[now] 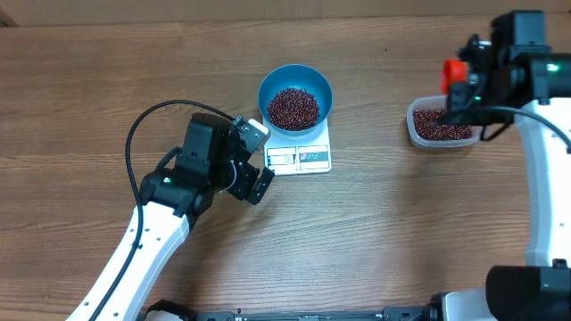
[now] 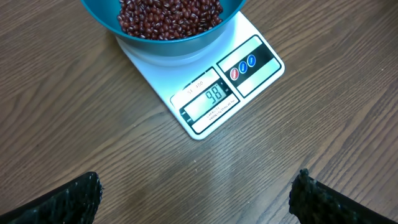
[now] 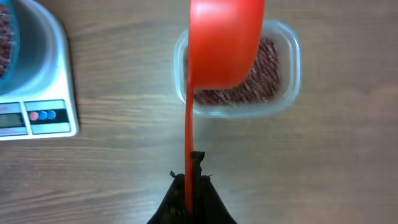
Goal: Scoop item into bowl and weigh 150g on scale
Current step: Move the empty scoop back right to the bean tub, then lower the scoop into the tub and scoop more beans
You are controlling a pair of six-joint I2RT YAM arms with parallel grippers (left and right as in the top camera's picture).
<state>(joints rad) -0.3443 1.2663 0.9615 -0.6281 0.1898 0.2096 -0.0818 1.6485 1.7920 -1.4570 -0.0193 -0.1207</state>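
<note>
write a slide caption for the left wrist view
Blue bowl of red beans on the white scale, display reading 98, framed by the open left gripper

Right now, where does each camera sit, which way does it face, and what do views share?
Overhead: above the table, facing straight down on bowl, scale, tub; left arm, right arm show.
Left wrist: on left arm, facing down at scale and bowl; open left hand shows.
Right wrist: on right arm, facing down at tub; shut right hand holding red scoop shows.
Shared: all three see the scale.
</note>
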